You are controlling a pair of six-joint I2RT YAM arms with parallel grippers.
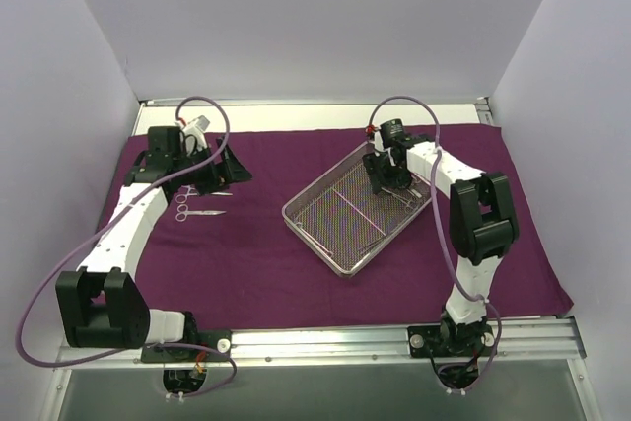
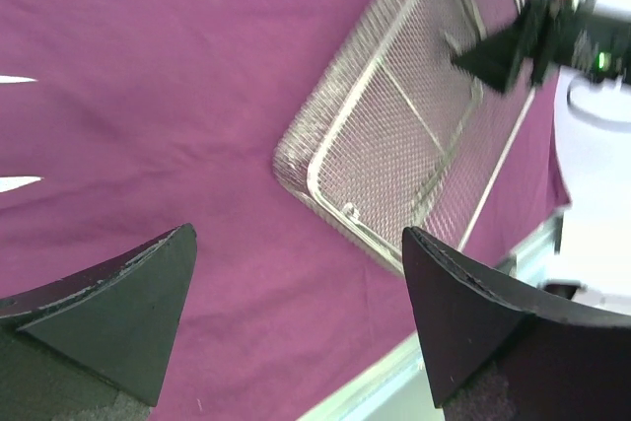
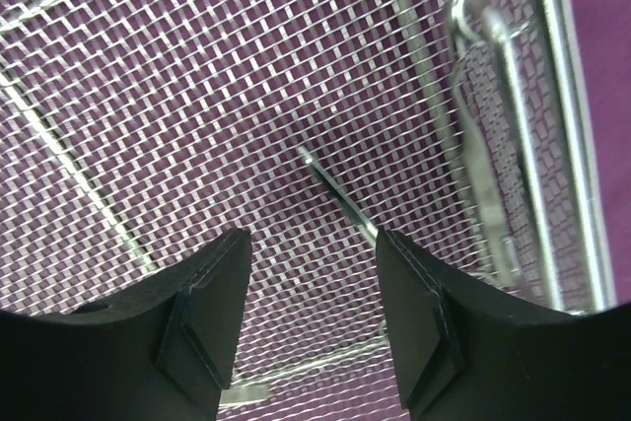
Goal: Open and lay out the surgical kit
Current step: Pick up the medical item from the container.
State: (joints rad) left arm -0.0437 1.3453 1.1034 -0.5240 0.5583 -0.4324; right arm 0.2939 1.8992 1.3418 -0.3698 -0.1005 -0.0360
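Observation:
The dark purple cloth wrap (image 1: pixel 256 253) lies spread flat on the table. The silver wire-mesh tray (image 1: pixel 325 234) sits on it right of centre, also in the left wrist view (image 2: pixel 394 135). My right gripper (image 1: pixel 380 182) is open inside the tray's far end, low over the mesh (image 3: pixel 197 96), with a thin silver instrument (image 3: pixel 340 199) lying between its fingers. More thin instruments (image 1: pixel 399 194) lie in the tray beside it. My left gripper (image 1: pixel 232 173) is open and empty above the cloth at the left. Two scissor-like instruments (image 1: pixel 187 206) lie on the cloth below it.
A metal rail (image 1: pixel 325 342) runs along the table's near edge by both arm bases. Pale walls close in the left, back and right sides. The tray's wire handle (image 3: pixel 493 7) stands at the right of the right wrist view.

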